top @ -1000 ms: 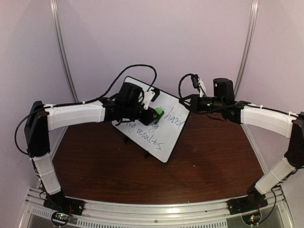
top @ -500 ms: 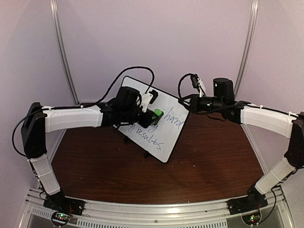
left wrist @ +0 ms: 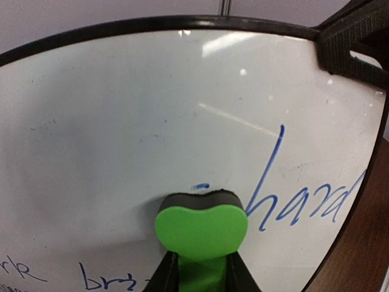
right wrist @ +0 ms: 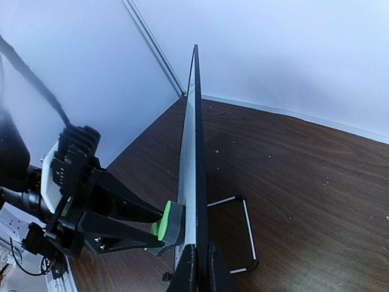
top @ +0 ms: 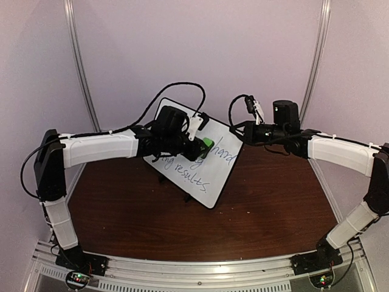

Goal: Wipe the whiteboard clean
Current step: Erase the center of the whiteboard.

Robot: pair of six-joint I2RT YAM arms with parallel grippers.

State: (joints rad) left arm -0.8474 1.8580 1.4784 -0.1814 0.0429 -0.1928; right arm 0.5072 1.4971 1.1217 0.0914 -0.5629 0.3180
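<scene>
The whiteboard [top: 213,170] stands tilted on the brown table, with blue handwriting on its right and lower parts; it also shows in the left wrist view [left wrist: 121,121] and edge-on in the right wrist view [right wrist: 193,152]. My left gripper [top: 199,148] is shut on a green eraser [left wrist: 202,228] whose dark felt presses on the board just left of the word "hard" [left wrist: 304,204]. The eraser also shows in the right wrist view [right wrist: 168,224]. My right gripper [right wrist: 202,267] is shut on the whiteboard's top right edge, holding it upright.
The board's white wire stand [right wrist: 246,234] rests on the brown table [top: 267,207] behind it. A pale wall [top: 243,42] closes the back. The rail with the arm bases [top: 200,271] runs along the near edge.
My left gripper with the eraser has moved a little to the right across the board, toward the word "hard". The right arm has not moved.
</scene>
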